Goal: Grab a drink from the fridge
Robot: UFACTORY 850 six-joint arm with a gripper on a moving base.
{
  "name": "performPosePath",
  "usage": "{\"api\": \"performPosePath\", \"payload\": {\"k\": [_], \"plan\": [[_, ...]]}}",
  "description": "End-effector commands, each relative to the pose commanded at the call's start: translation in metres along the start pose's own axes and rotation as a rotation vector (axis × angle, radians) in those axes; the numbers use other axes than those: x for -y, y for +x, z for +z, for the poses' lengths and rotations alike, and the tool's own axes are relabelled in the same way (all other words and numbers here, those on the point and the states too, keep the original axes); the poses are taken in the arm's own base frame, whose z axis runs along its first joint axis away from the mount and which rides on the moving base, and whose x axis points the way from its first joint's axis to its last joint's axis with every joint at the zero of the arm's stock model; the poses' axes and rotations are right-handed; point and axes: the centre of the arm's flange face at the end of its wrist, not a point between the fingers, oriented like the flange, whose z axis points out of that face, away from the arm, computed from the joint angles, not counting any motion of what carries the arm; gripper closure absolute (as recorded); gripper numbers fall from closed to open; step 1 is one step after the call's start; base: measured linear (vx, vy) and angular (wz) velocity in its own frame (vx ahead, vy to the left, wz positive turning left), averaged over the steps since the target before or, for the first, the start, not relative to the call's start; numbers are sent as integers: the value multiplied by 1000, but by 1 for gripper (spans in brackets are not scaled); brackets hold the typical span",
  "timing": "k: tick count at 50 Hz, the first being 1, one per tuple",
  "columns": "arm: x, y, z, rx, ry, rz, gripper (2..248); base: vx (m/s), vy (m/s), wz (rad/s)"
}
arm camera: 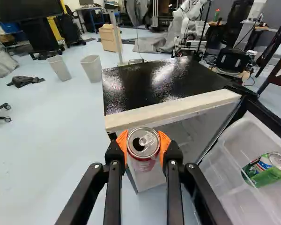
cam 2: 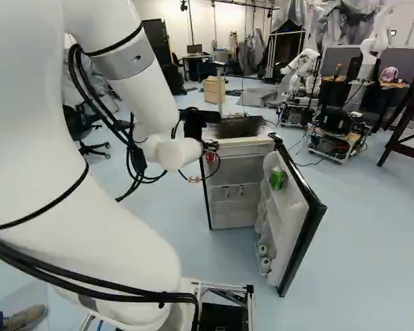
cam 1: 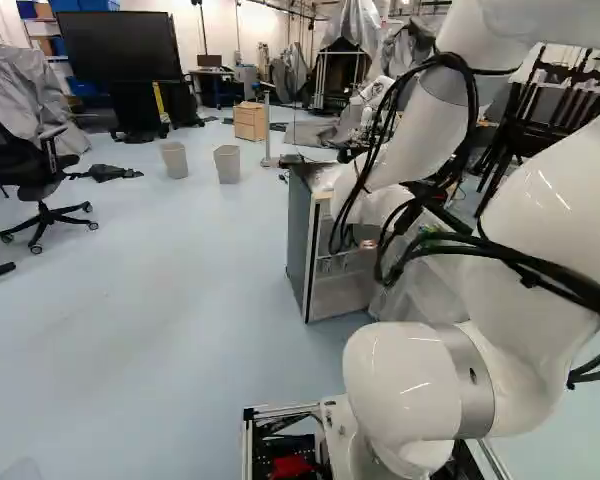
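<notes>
There's the silver-topped can (arm camera: 143, 142), pinched between both orange pads (arm camera: 164, 142) of the gripper (arm camera: 144, 142), in front of the open fridge (arm camera: 166, 84)! Thin-walled, probably slick, easy to dent; the sides below the rim suit a firm, gentle squeeze, level against spills

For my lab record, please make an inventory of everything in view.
Fridge: 1, black top, ahead of arm
Door: 1, white inside, open
Red can: 1, red-silver, in tool
Green can: 1, green, on door
Bins: 2, grey, floor past fridge
Cabinet: 1, light wood, past bins
Screen: 1, black, back of room
Chair: at least 1, black, left base view's left
Sheets: several, grey, back of room
Another robot: at least 1, white, past fridge
Arm: 1, white, on base
Tool: 1, black, shut on red can
</notes>
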Motion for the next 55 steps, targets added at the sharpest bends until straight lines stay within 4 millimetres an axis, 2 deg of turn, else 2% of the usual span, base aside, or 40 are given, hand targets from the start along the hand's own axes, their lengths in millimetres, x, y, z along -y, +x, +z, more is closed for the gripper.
{"api": "performPosePath", "payload": {"k": [55], "plan": [[-11,49,15,120,-35,11,159,0,0,0]]}}
